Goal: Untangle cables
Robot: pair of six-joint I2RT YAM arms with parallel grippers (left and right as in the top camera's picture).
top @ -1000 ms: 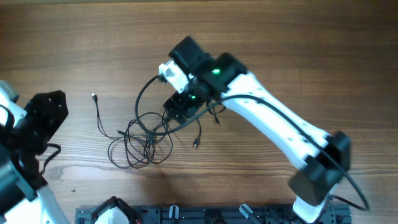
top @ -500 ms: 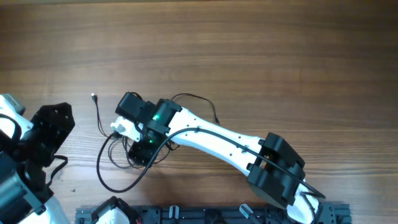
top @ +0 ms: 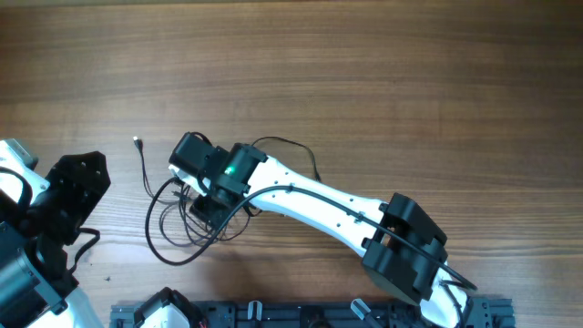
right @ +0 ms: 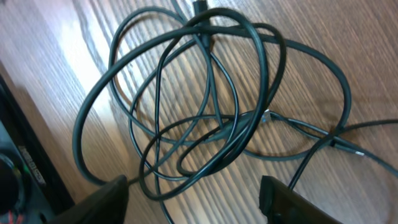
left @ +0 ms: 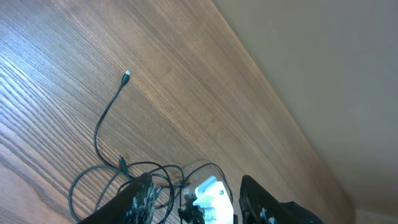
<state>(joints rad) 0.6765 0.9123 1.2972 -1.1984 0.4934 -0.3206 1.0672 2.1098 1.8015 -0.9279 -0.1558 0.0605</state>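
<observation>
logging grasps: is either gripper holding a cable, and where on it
Nothing is held: right gripper open above the cables, left gripper open, away from them.

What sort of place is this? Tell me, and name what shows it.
Probably a robotics lab bench: a bare wood-grain table, a white-and-black robot arm reaching across it, and a tangle of thin black cables set out under the arm.

Cables (right: 238, 127): black, with metallic plug tips (left: 126, 75). Table (top: 383, 64): brown, straight wood grain. Right arm (top: 310, 196): white links, black joints, green indicator light (top: 230, 170)
</observation>
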